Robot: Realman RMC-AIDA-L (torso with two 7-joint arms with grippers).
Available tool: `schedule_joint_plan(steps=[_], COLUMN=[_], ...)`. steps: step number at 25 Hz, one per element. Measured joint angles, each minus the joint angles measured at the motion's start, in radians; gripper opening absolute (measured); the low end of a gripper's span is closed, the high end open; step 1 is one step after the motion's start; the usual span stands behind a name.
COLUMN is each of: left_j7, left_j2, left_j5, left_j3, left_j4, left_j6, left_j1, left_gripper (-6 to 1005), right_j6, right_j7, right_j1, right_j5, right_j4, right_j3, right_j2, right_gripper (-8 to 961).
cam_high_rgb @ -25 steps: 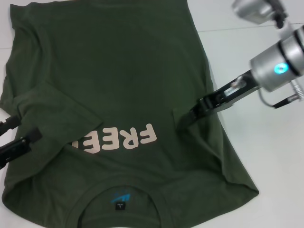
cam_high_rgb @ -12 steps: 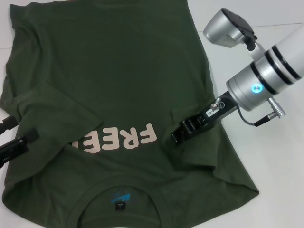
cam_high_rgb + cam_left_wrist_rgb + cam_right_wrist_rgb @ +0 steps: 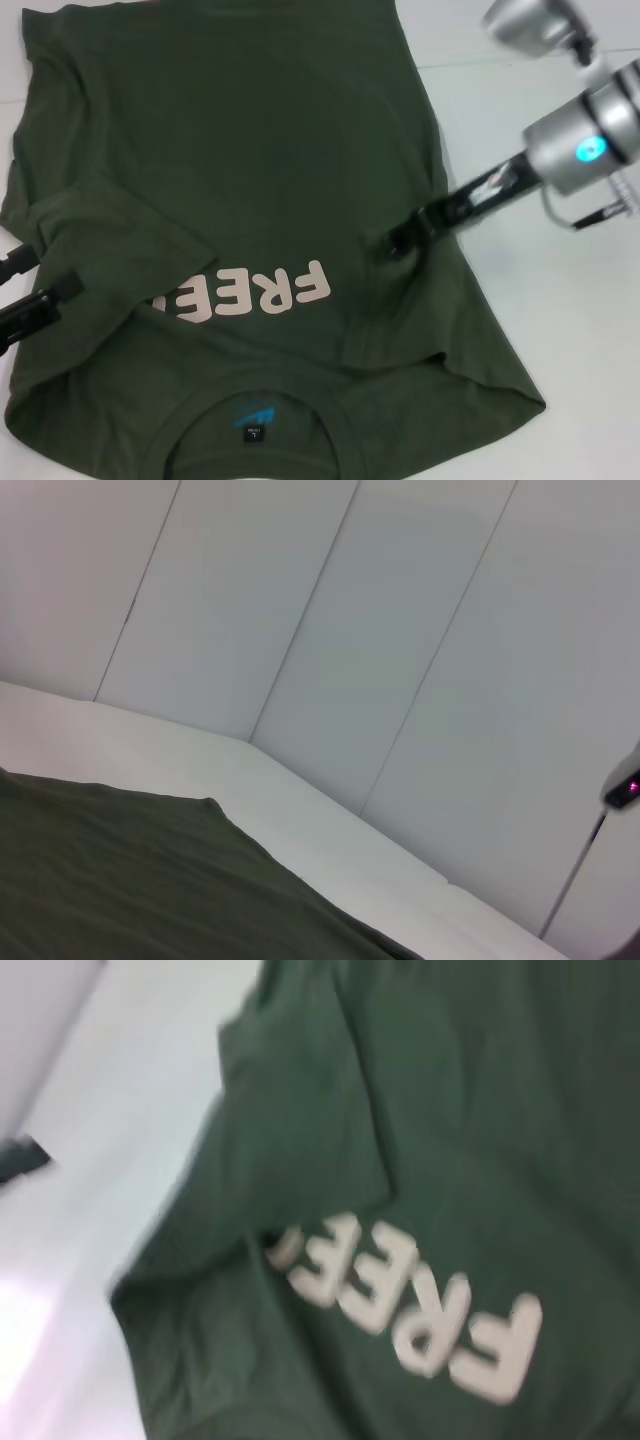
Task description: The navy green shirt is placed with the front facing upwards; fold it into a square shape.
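The navy green shirt (image 3: 250, 200) is lying front-up across the white table (image 3: 560, 380), collar (image 3: 255, 440) toward the robot, pale "FREE" lettering (image 3: 250, 295) reading upside down from the head view. The left sleeve (image 3: 110, 240) is lying folded in over the chest and covering the last letter, which looks like 1 side fold made.

The right gripper (image 3: 395, 245) is reaching in at the shirt's right side, tips buried in a bunched ridge of cloth beside the lettering. My read is that it is working the right sleeve inward to match the other side. Whether that claw is clamped on fabric or only pressing into it, I cannot tell; the dark tips are merging with the dark cloth.

The left gripper (image 3: 40, 290) is hanging at the shirt's left edge, 2 black fingers (image 3: 65, 285) standing a little apart with nothing between them, apparently waiting.

The right sleeve itself is hard to make out under the folds. The hem is running off the far edge of the head view. The left wrist view is showing only a green corner, table, wall panels (image 3: 400, 660) and part of the other arm; the right wrist view is showing none of its own fingers.
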Motion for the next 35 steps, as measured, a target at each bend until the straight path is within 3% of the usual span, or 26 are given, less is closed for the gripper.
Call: schedule_joint_plan(steps=[6,11,16,18,21,27,30,35], left_j7=[-0.008,-0.069,-0.11,-0.132,-0.145,-0.088,-0.069,-0.126], left_j2=[0.002,0.01,0.018,0.021,0.022,0.022,0.023,0.023], left_j5=[0.0,-0.01,-0.012,-0.013,-0.013,0.0,0.022,0.089], left_j3=[-0.009,-0.026,-0.025,-0.026,-0.026,-0.017,-0.004,0.009], left_j4=[-0.001,-0.011,-0.012,-0.012,-0.012,-0.015,-0.036,-0.08], left_j6=[0.026,0.055,0.08,0.084,0.095,0.167,0.191,0.205], left_j1=[-0.002,-0.007,-0.011,-0.012,-0.008,0.021,0.054,0.097], left_gripper=[886,885,885,885,885,884,884,884], right_j6=[-0.04,0.016,-0.003,-0.044,-0.091,-0.11,-0.133,-0.209], right_j7=[-0.213,-0.45,-0.525,-0.584,-0.705,-0.808,-0.808,-0.744], right_j1=[-0.153,-0.244,-0.26,-0.269,-0.294,-0.359,-0.406,-0.455], right_j5=[0.32,0.563,0.608,0.612,0.608,0.486,0.434,0.332], right_j4=[-0.153,-0.031,0.027,-0.006,-0.066,-0.205,-0.259,-0.294], right_j3=[0.112,0.172,0.193,0.195,0.192,0.159,0.147,0.17], right_j2=[-0.049,-0.068,-0.082,-0.068,-0.026,0.034,0.039,0.014], right_gripper=[388,449,537,616,734,857,858,859])
